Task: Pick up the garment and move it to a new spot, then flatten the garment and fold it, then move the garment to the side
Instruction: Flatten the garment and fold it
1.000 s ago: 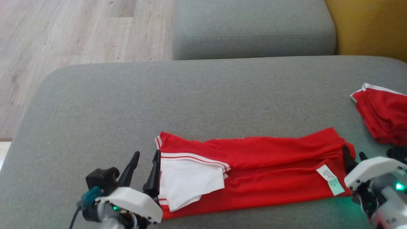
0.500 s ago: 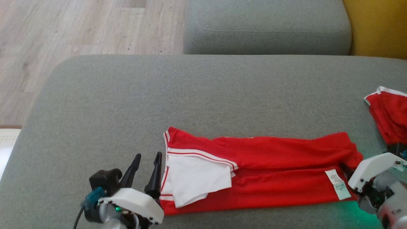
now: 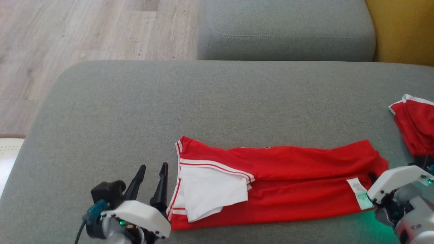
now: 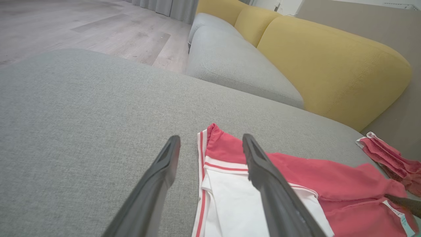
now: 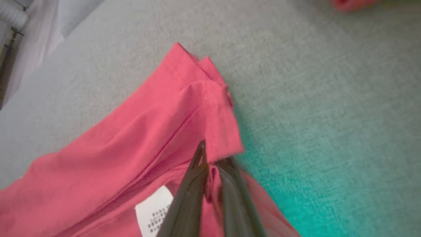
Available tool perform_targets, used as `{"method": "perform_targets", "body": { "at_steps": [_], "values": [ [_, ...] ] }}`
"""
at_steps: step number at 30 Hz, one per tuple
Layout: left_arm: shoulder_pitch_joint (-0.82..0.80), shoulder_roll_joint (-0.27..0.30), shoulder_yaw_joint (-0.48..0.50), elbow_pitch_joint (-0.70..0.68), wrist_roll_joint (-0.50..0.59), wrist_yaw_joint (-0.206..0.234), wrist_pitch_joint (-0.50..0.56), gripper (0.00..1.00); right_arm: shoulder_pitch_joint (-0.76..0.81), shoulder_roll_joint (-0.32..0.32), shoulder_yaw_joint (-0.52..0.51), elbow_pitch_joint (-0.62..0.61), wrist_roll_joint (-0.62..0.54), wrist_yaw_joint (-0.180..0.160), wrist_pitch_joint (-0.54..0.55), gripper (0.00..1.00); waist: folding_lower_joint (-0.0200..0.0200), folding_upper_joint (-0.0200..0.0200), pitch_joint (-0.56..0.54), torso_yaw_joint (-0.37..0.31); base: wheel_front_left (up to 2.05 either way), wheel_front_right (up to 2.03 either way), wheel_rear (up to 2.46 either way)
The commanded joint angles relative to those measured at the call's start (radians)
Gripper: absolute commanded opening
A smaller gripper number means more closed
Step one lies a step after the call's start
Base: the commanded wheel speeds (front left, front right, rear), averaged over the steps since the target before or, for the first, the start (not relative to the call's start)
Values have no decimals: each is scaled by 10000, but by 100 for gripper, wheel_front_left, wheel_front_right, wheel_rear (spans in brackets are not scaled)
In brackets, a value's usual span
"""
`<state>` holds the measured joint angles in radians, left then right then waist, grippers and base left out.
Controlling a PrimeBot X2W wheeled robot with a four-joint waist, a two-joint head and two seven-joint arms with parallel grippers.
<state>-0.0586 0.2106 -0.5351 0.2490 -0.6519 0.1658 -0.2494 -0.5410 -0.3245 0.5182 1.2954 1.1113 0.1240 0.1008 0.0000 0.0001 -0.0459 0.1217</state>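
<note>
Beside a second red cloth (image 3: 415, 125), right pincer (image 5: 210, 163) apparently grips garment (image 3: 288, 176); left pincer (image 3: 153, 166) gapes.

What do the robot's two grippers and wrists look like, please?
Each has two long, dark, tapering fingers on a rounded white housing with a small green light. The left gripper also has a black block with a blue connector and a dark cable. The right gripper has grey joint parts behind it.
</note>
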Motion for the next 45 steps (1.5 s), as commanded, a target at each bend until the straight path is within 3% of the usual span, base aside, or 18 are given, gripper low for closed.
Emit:
{"method": "perform_targets", "body": {
  "at_steps": [1, 8, 12, 19, 28, 34, 44, 45],
  "values": [
    [-231, -23, 451, -269, 127, -68, -124, 100, -262, -249, 100, -239, -47, 67, -399, 0, 0, -1, -61, -52, 0, 0, 0],
    [-52, -67, 514, -200, 93, -144, -124, 100, -562, -1031, 195, -295, -327, 67, -1241, 0, 0, -1, -250, -243, 0, 0, 0],
    [-11, -55, 493, -122, 57, -179, -120, 100, -847, -959, 420, -541, -598, 67, -1531, 0, 0, -1, -356, -266, 0, 0, 0],
    [33, -13, 412, 15, -24, -194, 47, 100, -940, -80, 1180, -2228, -1192, 67, -2036, 0, 0, -1, -591, 104, 0, 0, 0],
    [-21, 182, 472, -110, -19, -126, 123, 100, 358, 1342, 1647, -4200, -1498, 67, -2342, 0, 0, -1, -565, 1168, 0, 0, 0],
    [-92, 198, 418, -164, 13, -96, 163, 100, 897, 2132, 1784, -4537, -1864, 67, -2209, 0, 0, -1, -437, 1812, 0, 0, 0],
    [-96, 248, 463, -191, -4, 6, 138, 100, 1210, 2572, 1889, -4424, -2439, 67, -1475, 0, 0, -1, -272, 2141, 0, 0, 0],
    [-97, 244, 467, -185, -11, 17, 136, 100, 1221, 2600, 1930, -4393, -2489, 67, -1371, 6, 0, -1, -262, 2118, 0, 0, 0]
  ]
}}
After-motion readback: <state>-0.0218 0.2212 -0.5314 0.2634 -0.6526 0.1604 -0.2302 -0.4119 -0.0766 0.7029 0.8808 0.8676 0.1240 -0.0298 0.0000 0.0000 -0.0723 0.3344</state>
